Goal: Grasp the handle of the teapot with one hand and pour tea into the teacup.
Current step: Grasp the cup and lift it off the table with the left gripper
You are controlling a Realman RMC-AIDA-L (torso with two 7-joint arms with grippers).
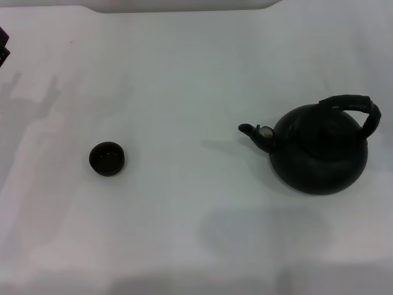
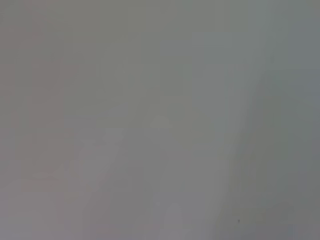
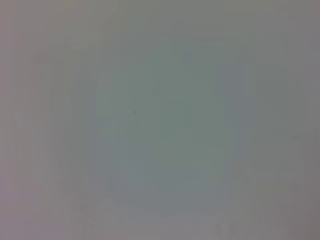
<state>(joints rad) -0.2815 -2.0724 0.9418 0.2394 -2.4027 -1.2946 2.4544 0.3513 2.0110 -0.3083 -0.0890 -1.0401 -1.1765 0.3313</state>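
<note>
The round matte black teapot (image 1: 319, 150) stands on the white table at the right in the head view. Its short spout (image 1: 255, 133), with a small silvery spot, points left toward the teacup. Its thick black ribbed handle (image 1: 353, 104) arches over the top, leaning to the right side. The small dark teacup (image 1: 107, 158) stands upright at the left, well apart from the teapot. A dark bit of the left gripper (image 1: 3, 46) shows at the far left edge. Neither gripper shows in the wrist views. Both wrist views show only blank grey surface.
The white table (image 1: 196, 74) fills the head view, with a pale edge along the back. Faint shadows lie on the table at the left and below the teapot.
</note>
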